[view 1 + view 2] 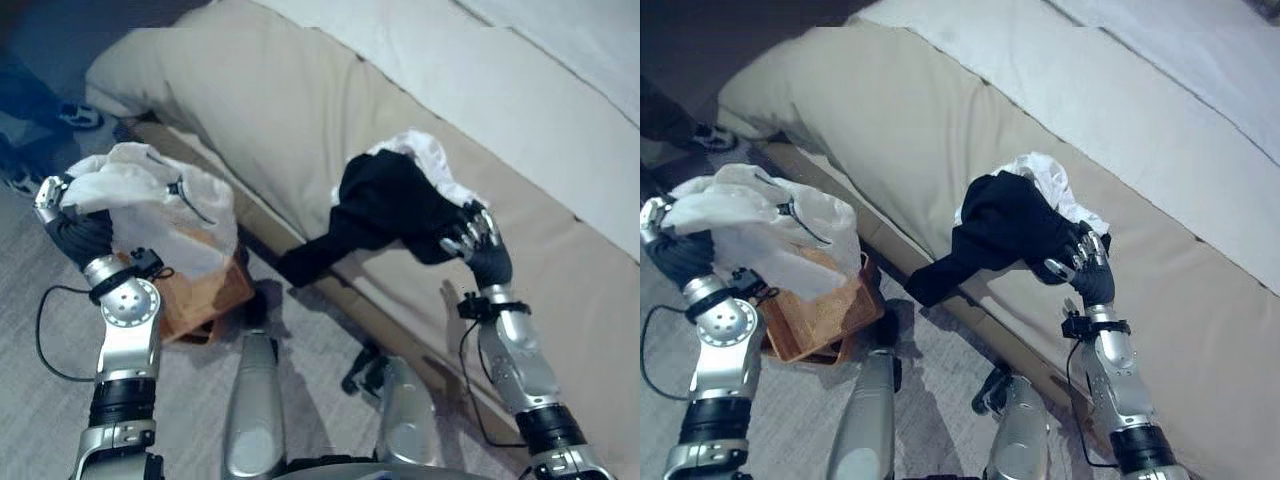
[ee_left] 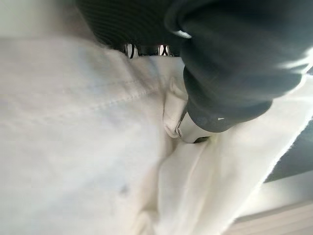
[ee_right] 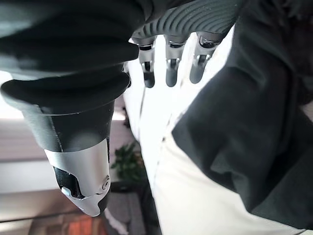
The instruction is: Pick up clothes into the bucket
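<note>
My left hand [image 1: 75, 232] is raised at the left with its fingers curled into a crumpled white garment [image 1: 165, 210]. The garment hangs over an orange-brown basket [image 1: 215, 290] on the floor by the sofa's base. In the left wrist view my thumb [image 2: 195, 129] presses into the white cloth [image 2: 83, 147]. A black garment [image 1: 385, 205] lies on the sofa seat over a white one [image 1: 430, 155], with one end drooping over the seat's edge. My right hand [image 1: 485, 255] sits at the black garment's right edge, fingers [image 3: 168, 68] relaxed and touching it, open.
The beige sofa [image 1: 300, 110] runs diagonally from upper left to lower right, with a lighter back cushion [image 1: 480, 60] behind. Grey carpet [image 1: 40, 330] covers the floor. A person's shoes [image 1: 80, 115] stand at the far left beyond the sofa's end.
</note>
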